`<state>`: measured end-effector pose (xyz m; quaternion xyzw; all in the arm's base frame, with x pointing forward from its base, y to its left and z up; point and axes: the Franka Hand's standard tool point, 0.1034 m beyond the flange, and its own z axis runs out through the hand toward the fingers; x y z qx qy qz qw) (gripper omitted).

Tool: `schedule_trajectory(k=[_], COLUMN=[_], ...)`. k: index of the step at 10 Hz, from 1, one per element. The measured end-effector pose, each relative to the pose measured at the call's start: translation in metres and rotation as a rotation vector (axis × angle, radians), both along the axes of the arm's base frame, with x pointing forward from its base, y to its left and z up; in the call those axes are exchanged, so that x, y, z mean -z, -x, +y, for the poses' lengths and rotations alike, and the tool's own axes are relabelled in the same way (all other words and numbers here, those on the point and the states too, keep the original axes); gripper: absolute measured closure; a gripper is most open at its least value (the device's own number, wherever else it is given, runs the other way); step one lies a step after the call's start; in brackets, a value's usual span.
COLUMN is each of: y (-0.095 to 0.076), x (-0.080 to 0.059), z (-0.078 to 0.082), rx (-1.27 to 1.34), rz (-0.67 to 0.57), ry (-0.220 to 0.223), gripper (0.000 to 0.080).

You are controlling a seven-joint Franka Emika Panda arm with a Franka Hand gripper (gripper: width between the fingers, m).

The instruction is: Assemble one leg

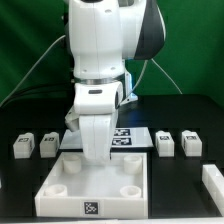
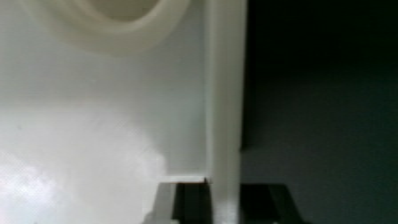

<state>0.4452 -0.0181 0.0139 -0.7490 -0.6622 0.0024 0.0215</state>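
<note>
The wide white square base [image 1: 62, 188] with round corner sockets lies at the table's front. My gripper [image 1: 96, 154] points straight down at the base's far edge. In the wrist view the base's thin upright wall [image 2: 224, 100] runs between my two dark fingers [image 2: 185, 203], which touch it on both sides, so my gripper [image 2: 222, 202] is shut on that wall. One round socket [image 2: 118, 10] shows on the base's flat face. Small white tagged legs lie on the table: two at the exterior view's left [image 1: 22, 146] [image 1: 47, 145] and two at its right [image 1: 165, 143] [image 1: 190, 142].
The marker board [image 1: 133, 136] lies flat behind the base, partly hidden by my arm. Another white part [image 1: 213, 181] lies at the exterior view's far right, near the table's front. Cables hang behind the arm.
</note>
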Motion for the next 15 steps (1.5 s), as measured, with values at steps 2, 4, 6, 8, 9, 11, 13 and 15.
schedule_trajectory(k=[2, 4, 6, 8, 9, 11, 13, 15], y=[0.0, 0.0, -0.007, -0.02, -0.031, -0.044, -0.051, -0.051], x=[0.0, 0.0, -0.003, -0.004, -0.004, -0.004, 0.0, 0.0], z=[0.0, 0.0, 0.018, 0.047, 0.064, 0.087, 0.09, 0.09], rx=[0.0, 0.0, -0.05, -0.099, -0.125, -0.115, -0.082, -0.079], rz=[0.0, 0.0, -0.013, -0.024, -0.033, -0.046, -0.041, -0.019], ry=[0.0, 0.0, -0.005, -0.026, -0.041, -0.062, -0.065, -0.062], gripper=[0.0741, 0.0741, 0.0741, 0.0741, 0.0741, 0.0741, 0.0741, 0.0741])
